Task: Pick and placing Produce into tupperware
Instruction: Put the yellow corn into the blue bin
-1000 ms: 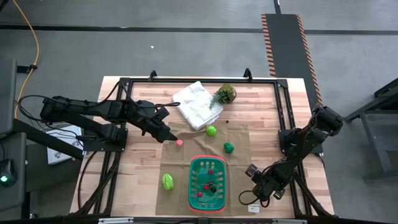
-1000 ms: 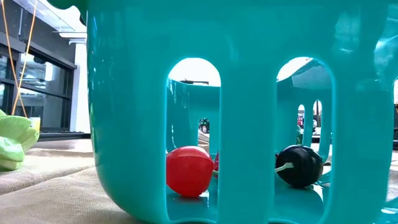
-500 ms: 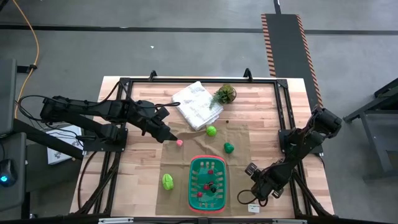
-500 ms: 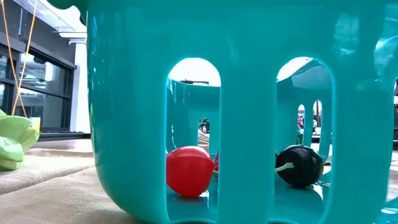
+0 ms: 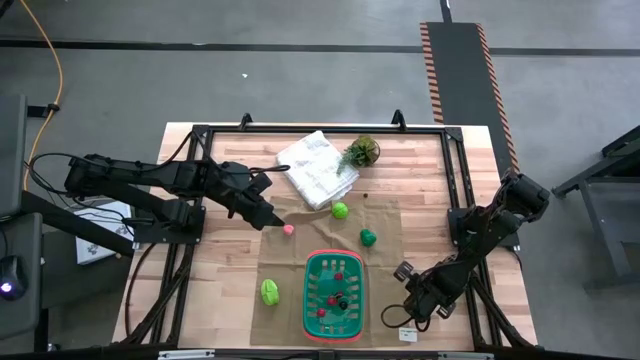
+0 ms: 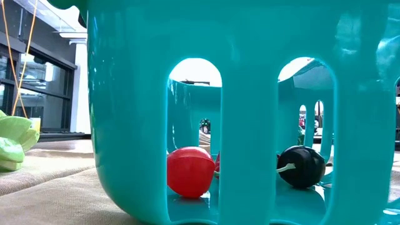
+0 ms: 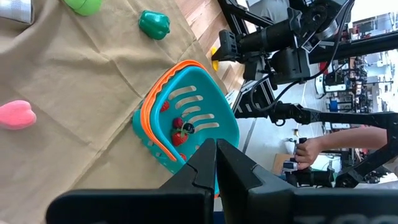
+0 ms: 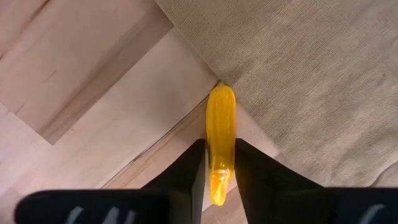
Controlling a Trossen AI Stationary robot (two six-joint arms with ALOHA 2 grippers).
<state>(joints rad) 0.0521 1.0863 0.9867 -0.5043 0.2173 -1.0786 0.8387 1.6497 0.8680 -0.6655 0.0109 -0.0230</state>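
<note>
The green tupperware basket [image 5: 333, 295] with an orange rim stands on a tan cloth [image 5: 300, 255] near the table's front edge. It holds small red pieces [image 6: 189, 171] and a dark one [image 6: 301, 166]. Loose produce lies on the cloth: two green pieces [image 5: 340, 210] [image 5: 368, 237], a light green one [image 5: 270, 291] and a pink one [image 5: 288, 229]. My right gripper [image 8: 220, 163] points down at the cloth's right edge, shut on a yellow banana-like piece [image 8: 221, 121]. My left gripper [image 5: 270, 220] hovers shut beside the pink piece [image 7: 15, 115]. My right gripper pinches the yellow piece between its two fingers at one end [image 8: 219, 168]. The fingers come from above, pointing down, and lie across the piece. The piece lies flat on the wood, its other end [image 8: 221, 90] touching the cloth's edge.
A folded white cloth [image 5: 315, 168] and a small potted plant [image 5: 360, 152] sit at the table's far side. A black frame [image 5: 300, 130] runs round the table. A white label [image 5: 405, 335] lies near my right gripper. A person's hand [image 7: 308, 148] shows beyond the table.
</note>
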